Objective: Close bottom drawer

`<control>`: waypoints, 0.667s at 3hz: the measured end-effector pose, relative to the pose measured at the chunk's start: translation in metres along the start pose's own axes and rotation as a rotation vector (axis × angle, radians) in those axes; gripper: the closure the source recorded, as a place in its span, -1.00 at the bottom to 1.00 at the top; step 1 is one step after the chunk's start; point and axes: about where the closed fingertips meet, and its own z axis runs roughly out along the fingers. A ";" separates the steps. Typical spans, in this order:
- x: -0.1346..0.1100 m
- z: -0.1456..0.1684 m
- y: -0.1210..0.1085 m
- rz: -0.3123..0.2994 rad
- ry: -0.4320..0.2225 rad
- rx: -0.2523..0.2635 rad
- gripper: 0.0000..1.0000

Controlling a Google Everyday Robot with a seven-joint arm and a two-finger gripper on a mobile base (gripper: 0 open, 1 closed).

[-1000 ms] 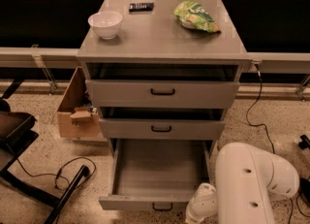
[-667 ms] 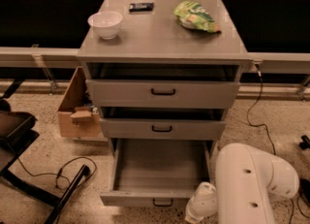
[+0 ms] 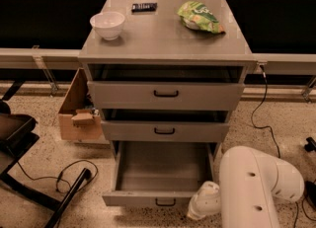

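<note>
The bottom drawer (image 3: 163, 200) is the lowest of three grey drawers in the cabinet (image 3: 165, 49). It is pulled far out and looks empty inside. Its flat front panel has a small black loop handle (image 3: 165, 203). My gripper (image 3: 204, 202) is at the end of the white arm (image 3: 256, 187), low at the drawer front's right corner, touching or very near it. The middle drawer (image 3: 164, 131) and the top drawer (image 3: 166, 95) are each slightly out.
On the cabinet top are a white bowl (image 3: 107, 24), a green chip bag (image 3: 200, 17) and a small black object (image 3: 144, 7). A cardboard box (image 3: 78, 108) is on the floor at the left, with a black chair base (image 3: 29, 172) and cables (image 3: 74, 170). A cable (image 3: 261, 118) runs at the right.
The bottom drawer's front has slid slightly back toward the cabinet, and my gripper end has moved with it.
</note>
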 end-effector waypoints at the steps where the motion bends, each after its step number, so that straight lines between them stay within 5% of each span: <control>1: -0.007 -0.006 -0.017 -0.010 -0.022 0.037 1.00; 2: -0.022 -0.020 -0.052 -0.038 -0.060 0.108 1.00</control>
